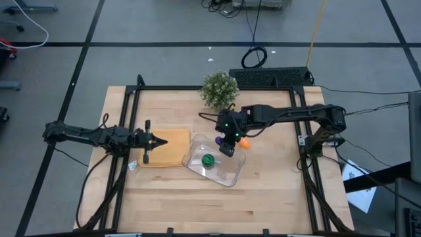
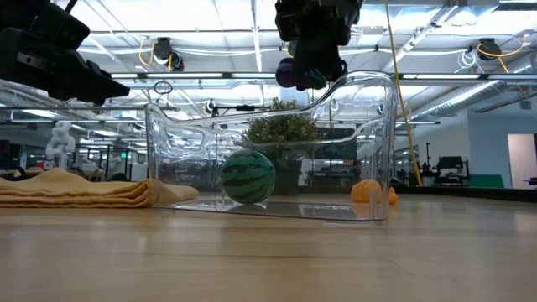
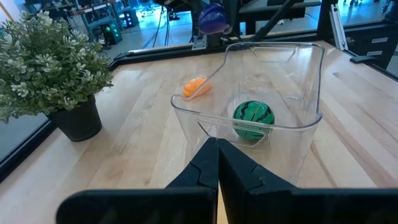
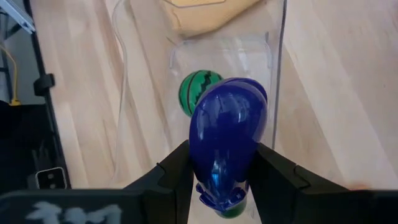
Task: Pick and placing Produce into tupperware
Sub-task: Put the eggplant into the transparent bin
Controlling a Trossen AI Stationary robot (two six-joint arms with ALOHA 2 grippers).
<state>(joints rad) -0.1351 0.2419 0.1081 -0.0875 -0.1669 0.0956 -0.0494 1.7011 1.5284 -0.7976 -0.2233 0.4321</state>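
The clear tupperware (image 1: pixel 223 172) stands on the table's middle, with the round green piece (image 1: pixel 208 159) resting on its floor. The orange piece (image 1: pixel 244 141) lies on the wood just outside the tupperware's far right corner. My right gripper (image 1: pixel 227 147) hangs above that side of the tupperware, shut on the elongated purple piece (image 4: pixel 227 134). The low view shows the purple piece (image 2: pixel 294 74) above the rim. My left gripper (image 1: pixel 156 140) is shut and hovers over the tan mat (image 1: pixel 172 150), holding nothing. My right gripper pinches the purple piece between its two fingers (image 4: pixel 176 174), on the piece's two long sides (image 4: pixel 202 163) near its green stem end. The fingers slant down from the table's right and lie along the piece, whose round end sticks out ahead of them. It is lifted clear above the tupperware.
A bushy potted plant (image 1: pixel 219 89) stands behind the tupperware near the table's far edge. The folded tan mat touches the tupperware's left side. Black frame rails (image 1: pixel 125 118) run along the table's left and right sides. Bare wood lies toward the near edge.
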